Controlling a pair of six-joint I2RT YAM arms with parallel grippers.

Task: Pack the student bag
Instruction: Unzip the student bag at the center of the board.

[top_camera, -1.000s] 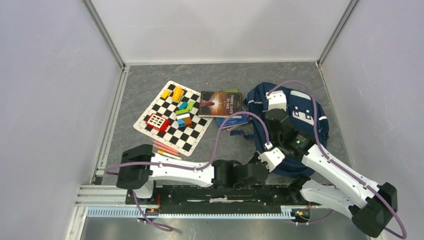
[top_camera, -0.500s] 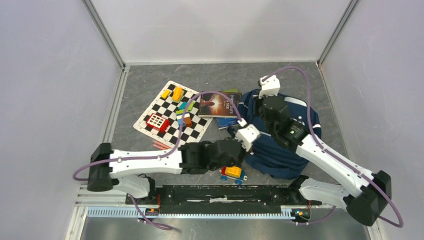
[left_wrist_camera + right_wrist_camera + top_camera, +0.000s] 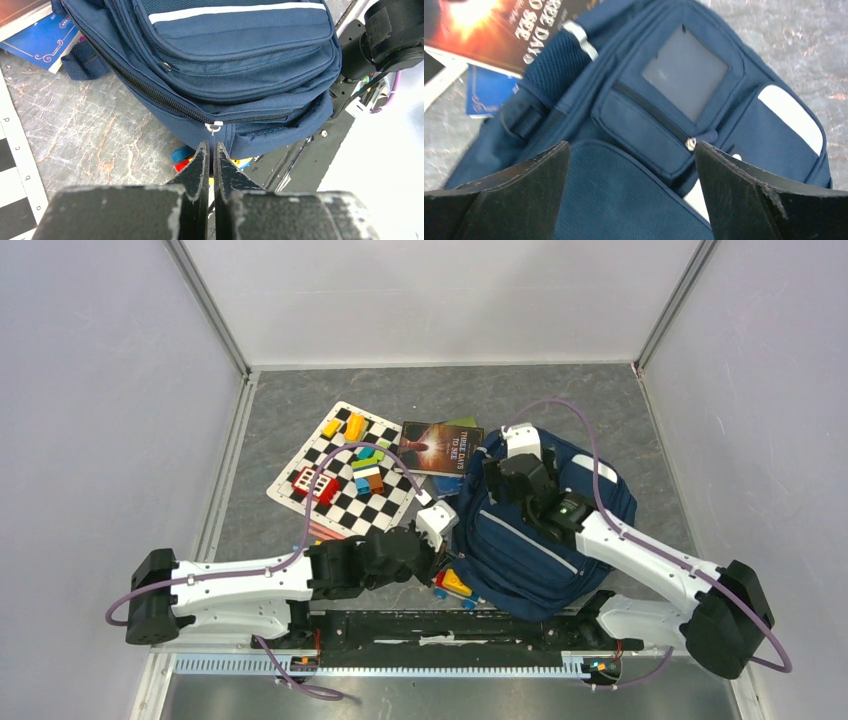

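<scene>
Right hand (image 3: 631, 150) gapes wide over the student bag (image 3: 664, 100); left hand (image 3: 210, 147) pinched shut beside it.

You see a grey marbled tabletop (image 3: 560, 390) boxed in by a plain, pale left wall (image 3: 100, 390), back wall (image 3: 440, 300) and right wall (image 3: 770, 390). Slim aluminium posts (image 3: 209, 308) climb from both far corners. A metal rail (image 3: 400, 665) lines the near edge. The light is soft and even.
</scene>
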